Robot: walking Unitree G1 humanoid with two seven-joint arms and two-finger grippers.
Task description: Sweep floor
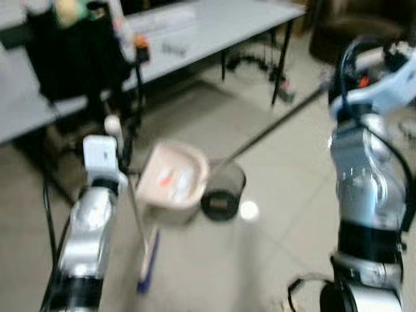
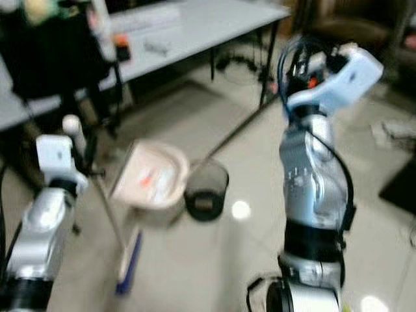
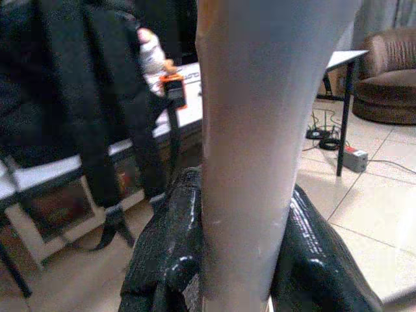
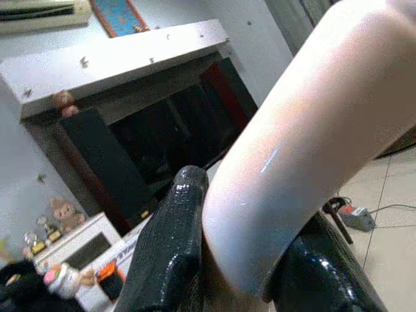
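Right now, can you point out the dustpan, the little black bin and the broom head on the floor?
dustpan [image 1: 174, 180], left eye view, middle of its pale tray.
black bin [image 1: 223, 190], left eye view, its mesh wall.
broom head [image 1: 148, 260], left eye view, its blue bristle edge.

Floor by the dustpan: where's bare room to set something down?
Bare tile lies between the black bin and the right arm, and near the broom head. Crowded: under the grey table, with cables and a power strip, and around the dustpan.

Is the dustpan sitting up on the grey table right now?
No. The dustpan is held above the tiled floor, beside a black mesh bin, well clear of the grey table.
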